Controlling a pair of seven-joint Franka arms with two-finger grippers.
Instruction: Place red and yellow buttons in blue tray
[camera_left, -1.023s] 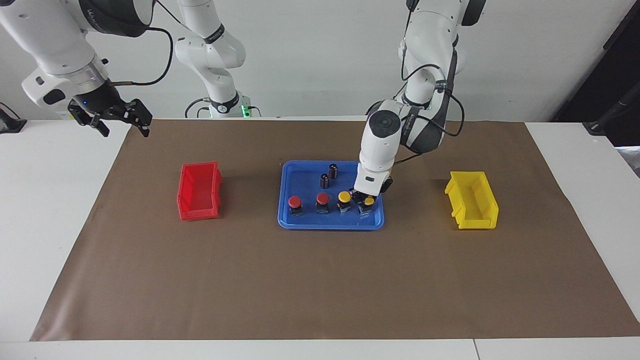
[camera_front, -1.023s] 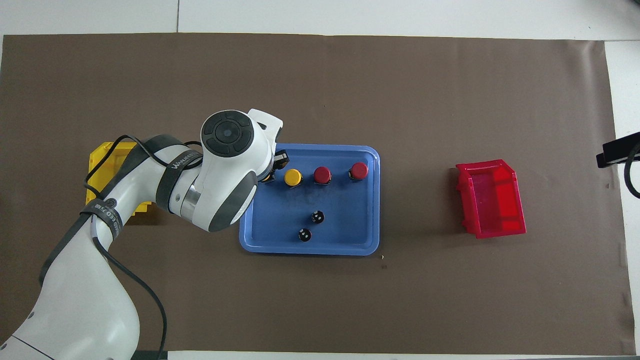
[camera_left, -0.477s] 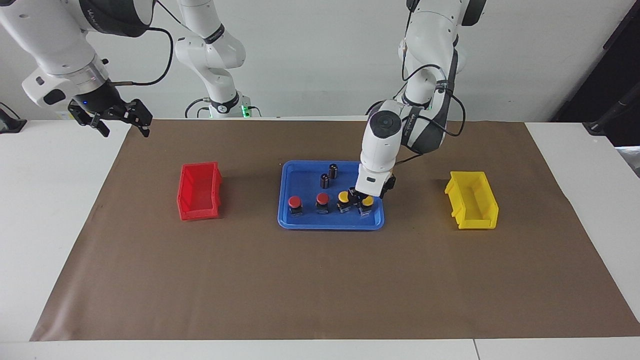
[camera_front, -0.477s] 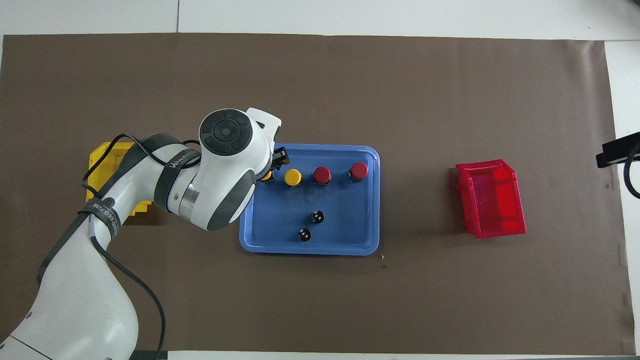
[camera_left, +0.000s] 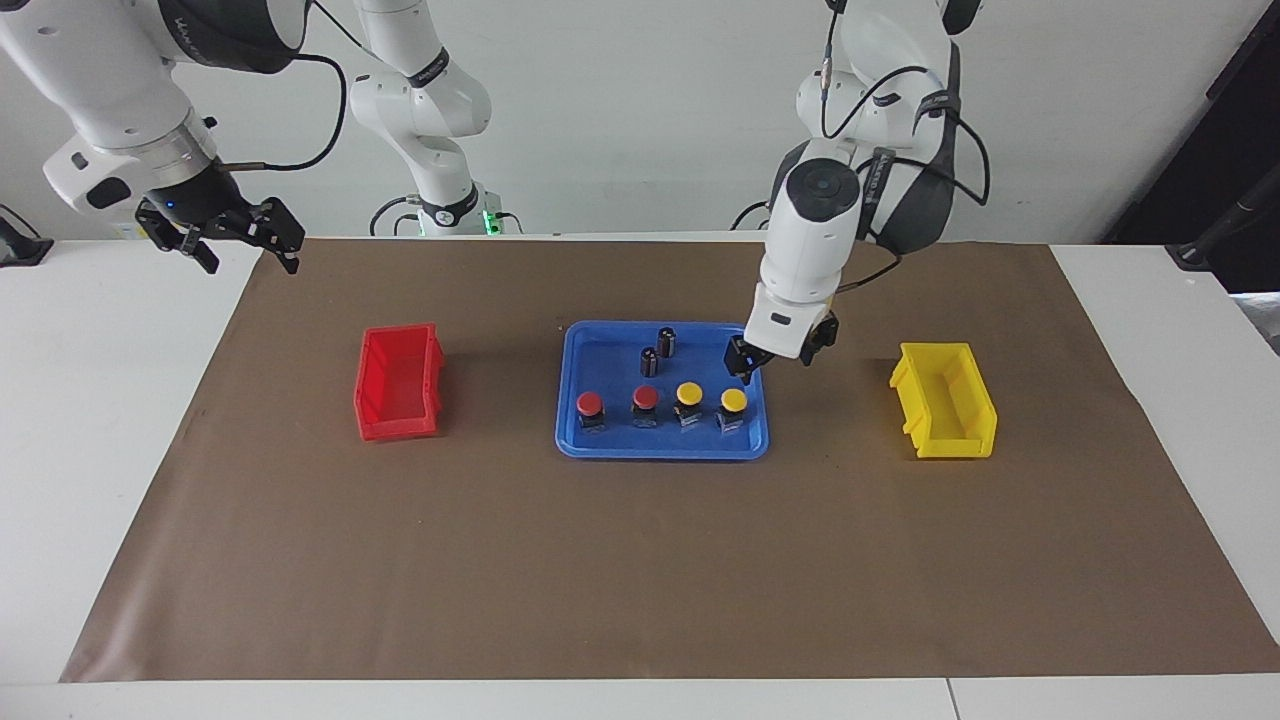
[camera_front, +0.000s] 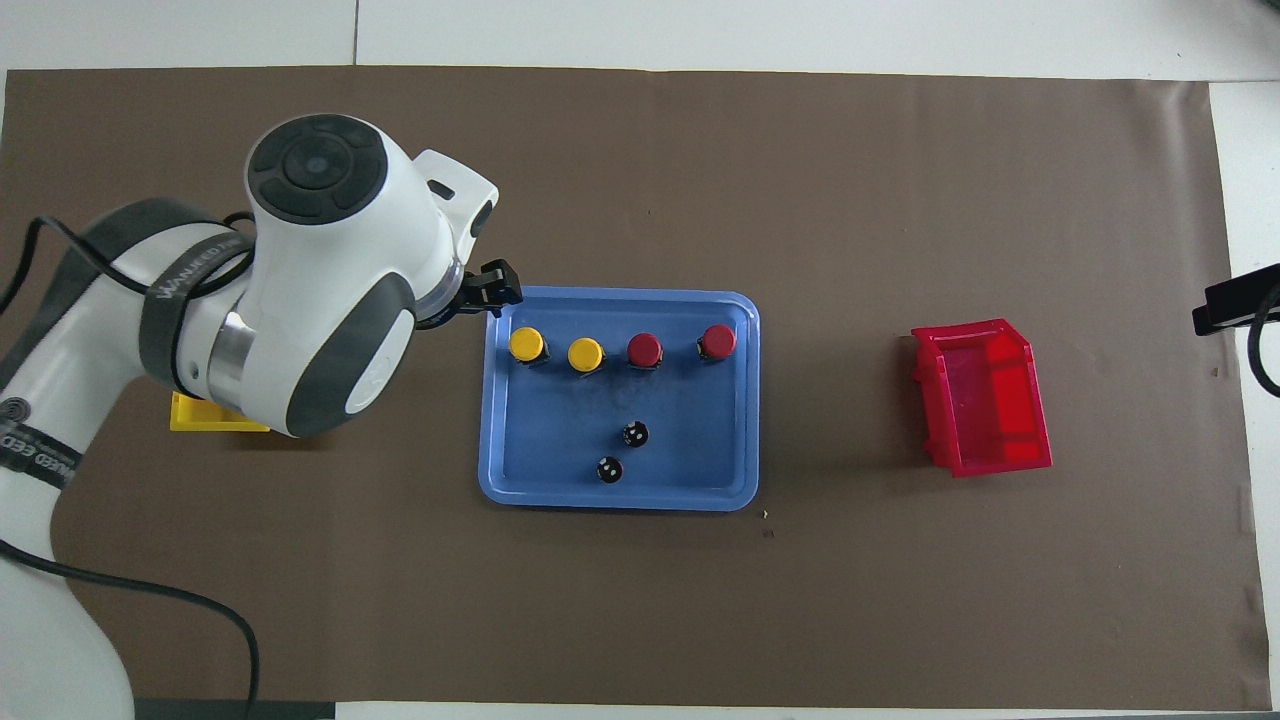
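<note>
The blue tray (camera_left: 606, 352) lies mid-table and also shows in the overhead view (camera_front: 690, 470). Four buttons on black bases stand in it in a row along the edge farther from the robots: two red buttons (camera_left: 590, 405) (camera_left: 645, 399) and two yellow buttons (camera_left: 688, 394) (camera_left: 734, 401). The overhead view shows the same row, yellow (camera_front: 527, 344) (camera_front: 585, 353) and red (camera_front: 645, 349) (camera_front: 717, 341). My left gripper (camera_left: 778, 358) is open and empty, raised over the tray's edge at the left arm's end. My right gripper (camera_left: 247, 250) is open and waits high over the table's corner.
Two dark capless cylinders (camera_left: 666, 341) (camera_left: 649, 361) stand in the tray nearer the robots. A red bin (camera_left: 399, 384) sits toward the right arm's end. A yellow bin (camera_left: 945, 400) sits toward the left arm's end, mostly covered by my left arm in the overhead view (camera_front: 205, 414).
My left gripper has let go of the yellow button at the row's end, risen and drawn back toward the left arm's end. The button stays in the tray. The right arm has not moved.
</note>
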